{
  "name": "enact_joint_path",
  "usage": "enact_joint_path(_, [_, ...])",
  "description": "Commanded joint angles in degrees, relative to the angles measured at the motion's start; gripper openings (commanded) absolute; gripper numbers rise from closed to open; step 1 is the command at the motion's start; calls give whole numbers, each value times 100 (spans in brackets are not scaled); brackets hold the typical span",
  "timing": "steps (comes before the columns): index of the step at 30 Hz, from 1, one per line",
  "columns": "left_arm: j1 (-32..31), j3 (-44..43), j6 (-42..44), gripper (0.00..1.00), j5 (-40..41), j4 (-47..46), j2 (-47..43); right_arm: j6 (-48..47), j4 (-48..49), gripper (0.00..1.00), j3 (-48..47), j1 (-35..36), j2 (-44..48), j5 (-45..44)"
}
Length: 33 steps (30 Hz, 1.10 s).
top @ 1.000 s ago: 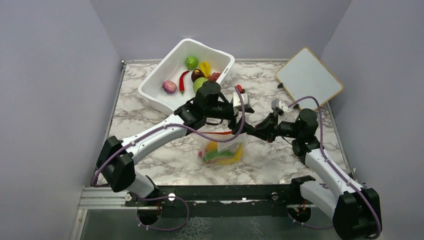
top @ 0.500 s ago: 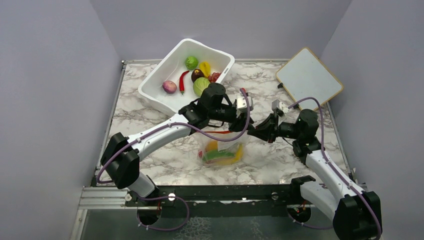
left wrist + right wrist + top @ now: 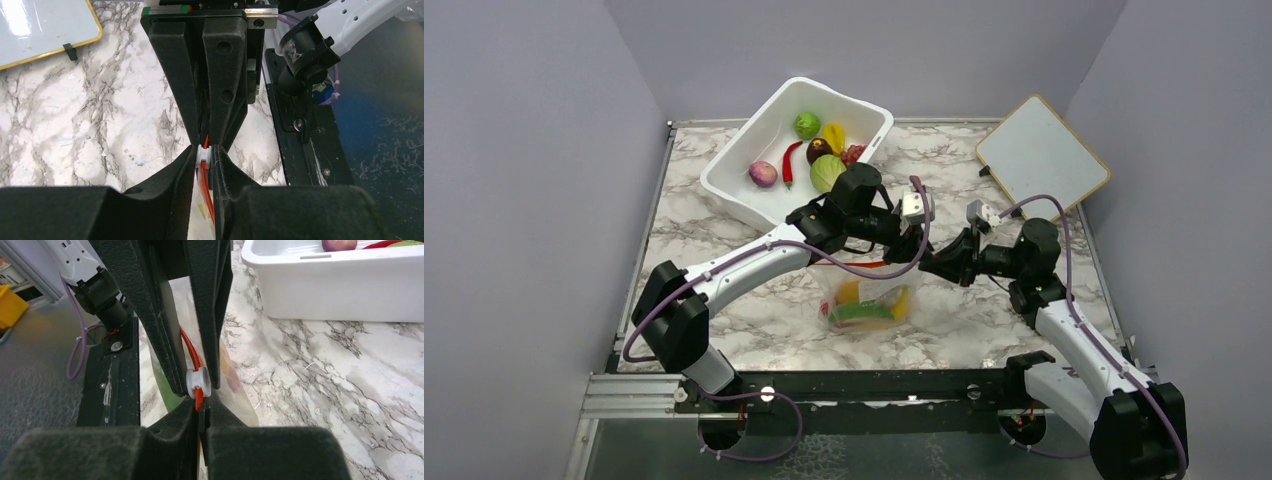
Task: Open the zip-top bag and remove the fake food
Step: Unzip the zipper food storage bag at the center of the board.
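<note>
Together, left pincer (image 3: 204, 156), right pincer (image 3: 201, 409) — pinching zip-top bag (image 3: 865, 301)

Clear zip-top bag (image 3: 879, 289) upright, fake food (image 3: 861, 312) inside bottom.

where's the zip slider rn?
Top view, mid-table, at the bag's right end: the slider is pinched in the left gripper, right gripper clamping the zip beside it.

We are looking at a robotics lab cell: plain grey walls (image 3: 524, 200) box in a marble-patterned table (image 3: 714, 205), with two robot arms (image 3: 734, 275) bolted to a metal frame (image 3: 874, 385).
</note>
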<state>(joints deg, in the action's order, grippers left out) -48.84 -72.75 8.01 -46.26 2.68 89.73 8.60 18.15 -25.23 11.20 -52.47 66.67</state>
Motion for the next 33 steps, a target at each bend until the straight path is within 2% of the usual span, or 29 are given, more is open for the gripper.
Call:
enact_joint_path(1, [-29, -176, 147, 17, -178, 266, 53, -112, -89, 1, -156, 31, 69, -75])
enact_joint_path(4, [-28, -203, 163, 1, -88, 295, 33, -118, -111, 1, -141, 31, 73, -119])
enact_joint_path(5, [-28, -204, 162, 0, -58, 296, 16, -126, -137, 1, -140, 30, 75, -167])
enact_joint_path(13, [-28, -157, 526, 0, 361, 672, -262, -398, -341, 1, -67, 30, 333, -591])
enact_joint_path(28, [23, 289, 748, 0, 926, 1165, -904, -653, -457, 1, 88, 29, 788, -643])
enact_joint_path(31, [24, 292, 652, 0, 800, 1140, -928, -730, -580, 11, 2, 31, 808, -515])
enact_joint_path(33, [24, 236, 590, 0, 709, 1132, -900, -817, -633, 28, -72, 31, 804, -374])
